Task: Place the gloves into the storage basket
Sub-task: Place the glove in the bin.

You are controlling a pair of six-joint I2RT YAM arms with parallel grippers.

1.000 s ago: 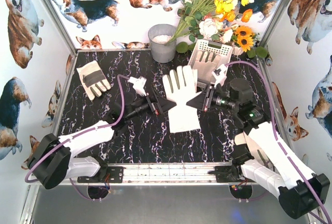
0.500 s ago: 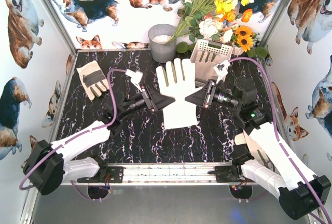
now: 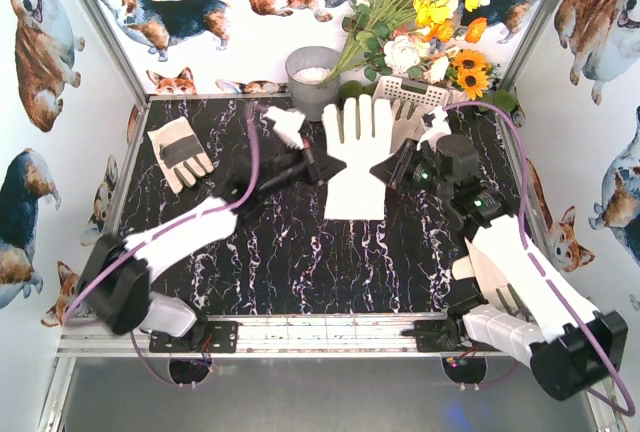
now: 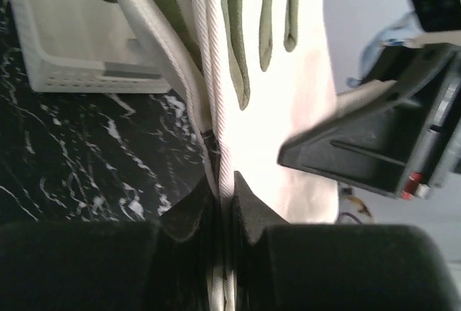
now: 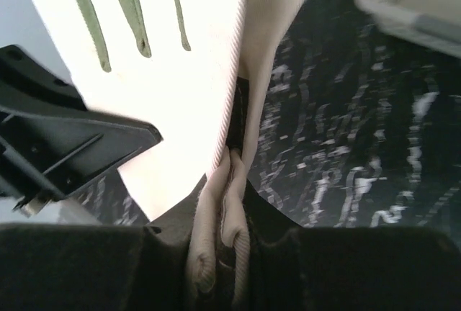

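White fabric glove (image 3: pixel 356 157) hangs stretched flat between the two claws, lifted off the black marbled table (image 3: pixel 260 252), fingers pointing to the far side and cuff toward the near side. Left claw (image 3: pixel 322 168) pinches the left edge of the glove at about palm height. In the left wrist view its two pads are pressed together with the ribbed hem squeezed between them, no gap showing. Right claw (image 3: pixel 384 168) pinches the opposite, right edge at about the same height, and the right wrist view shows its pads likewise clamped tight on a folded seam. Both wrist views show more than one layer of cloth in the grip, with grey-green strips between the white fingers. Whether this is one glove or several stacked, cannot tell. Basket (image 3: pixel 425 98), white plastic with a slotted wall, sits at the far right of the table, just behind the held glove's fingertips and partly hidden by them; a glove with grey-green strips between its fingers shows inside. Second glove (image 3: pixel 178 152), cream with dark grey panels, lies flat at the far left of the table, well apart from both claws. Grey bucket (image 3: pixel 313 82) stands at far centre, left of the basket. Flowers (image 3: pixel 420 12) lean above both.
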